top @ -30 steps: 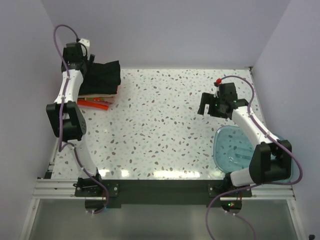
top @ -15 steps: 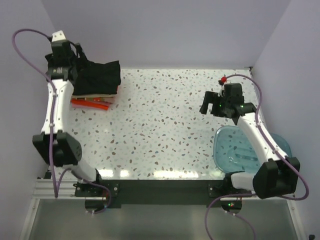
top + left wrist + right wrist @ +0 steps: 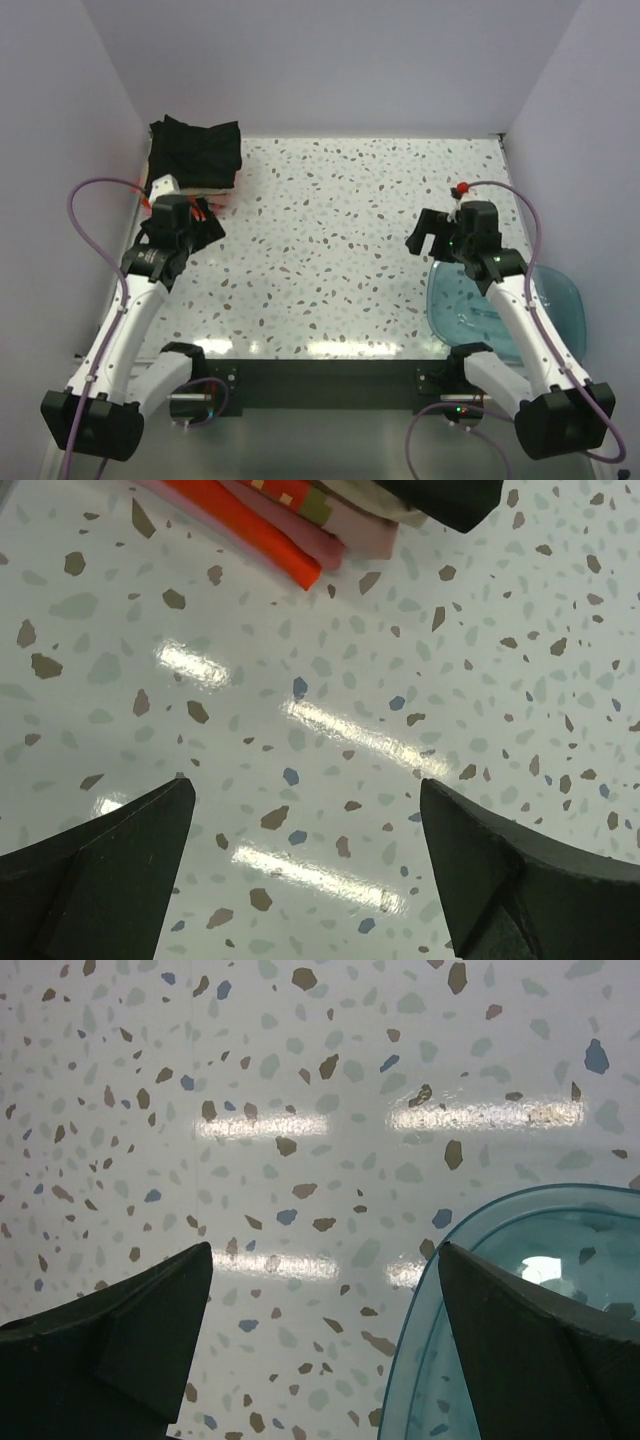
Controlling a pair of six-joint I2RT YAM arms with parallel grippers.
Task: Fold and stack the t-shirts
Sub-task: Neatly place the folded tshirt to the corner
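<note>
Looking close to done. On the speckled table, at least four t-shirts, one of them patterned, sit as one folded pile in the far-left corner, against the left edge.

- black t-shirt is on top, the biggest visible face and roughly square. I'd put its slightly longer side along the far edge.
- tan-beige t-shirt is under it, with only a thin band showing on the near side.
- red-orange t-shirt is at the bottom. It sticks out past the others toward the near edge as a narrow strip, with its long axis roughly left-right and its right end skewed a little toward the near edge.

The layer edges face the near edge, and I can't tell which way the collars point.

My read on what's left: at most squaring up that red-orange overhang. No loose shirt shows anywhere else.

The teal bowl is at the near-right corner, well apart from the pile. No cloth is visible in it.

The left gripper has its fingers spread and is holding nothing. It hangs over bare table just on the near side of the pile, without touching it. The right gripper also has its fingers apart and empty. It is over the table beside the bowl's rim.
</note>
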